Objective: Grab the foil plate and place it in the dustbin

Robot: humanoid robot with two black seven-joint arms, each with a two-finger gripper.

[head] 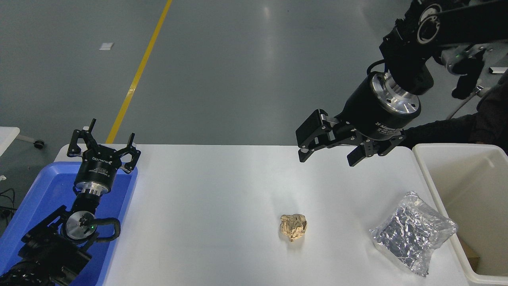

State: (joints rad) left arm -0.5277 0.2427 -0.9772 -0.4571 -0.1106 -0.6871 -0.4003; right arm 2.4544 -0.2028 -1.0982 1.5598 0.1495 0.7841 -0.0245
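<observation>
crumpled foil plate [412, 232] lies on the white table [222, 190] just beside the cream dustbin [468, 190]; right gripper [329, 153] hangs above, jaws wide and empty; left gripper [104, 149] parked open over blue tray [43, 194].

Grey workshop floor behind a white surface

The white surface [222, 206] filled the lower part of the view, and beyond its far edge lay a smooth grey floor [246, 71] with soft pale glare from overhead light. A yellow line [139, 73] ran across that floor, slanting away from the surface's far left corner. Left of the line lay a small white square [106, 46]. Off the surface's left end stood a white furniture edge [8, 137] and a dark caster [38, 144].
</observation>
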